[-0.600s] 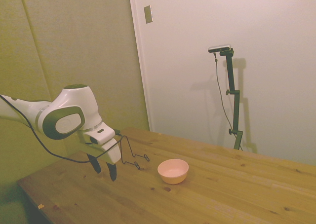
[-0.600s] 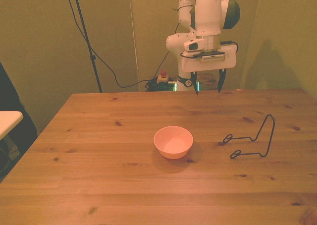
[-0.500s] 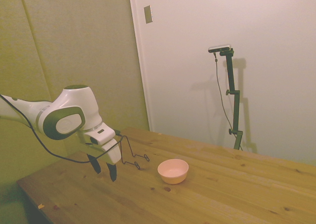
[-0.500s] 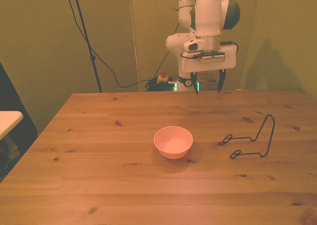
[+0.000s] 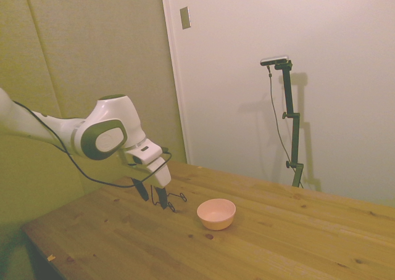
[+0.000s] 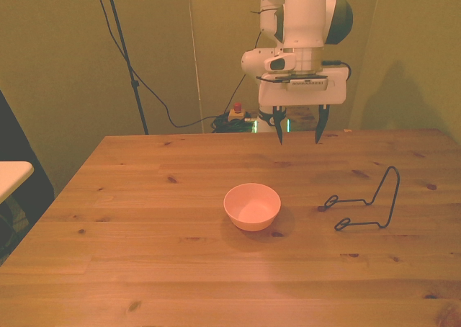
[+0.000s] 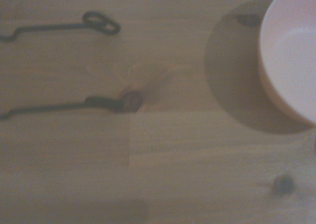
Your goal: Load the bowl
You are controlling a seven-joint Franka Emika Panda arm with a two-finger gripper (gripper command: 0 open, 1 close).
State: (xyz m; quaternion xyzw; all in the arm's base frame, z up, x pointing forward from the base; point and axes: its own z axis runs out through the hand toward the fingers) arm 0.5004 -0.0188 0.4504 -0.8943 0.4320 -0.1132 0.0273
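Hovering above the desk (image 6: 144,269), the gripper (image 6: 297,129) was spread apart, empty. Bowl (image 6: 252,206) looked light, rigid, slippery; rim grasp advised.

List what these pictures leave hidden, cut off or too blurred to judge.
- Bowl, wrist view: cut off by the picture's edge; only part of the rim shows.
- Wire rack, wrist view: blurred, its upright loop runs out of the picture.
- Wire rack, side view: mostly hidden behind the gripper.
- Bowl's underside, front view: hidden against the table.
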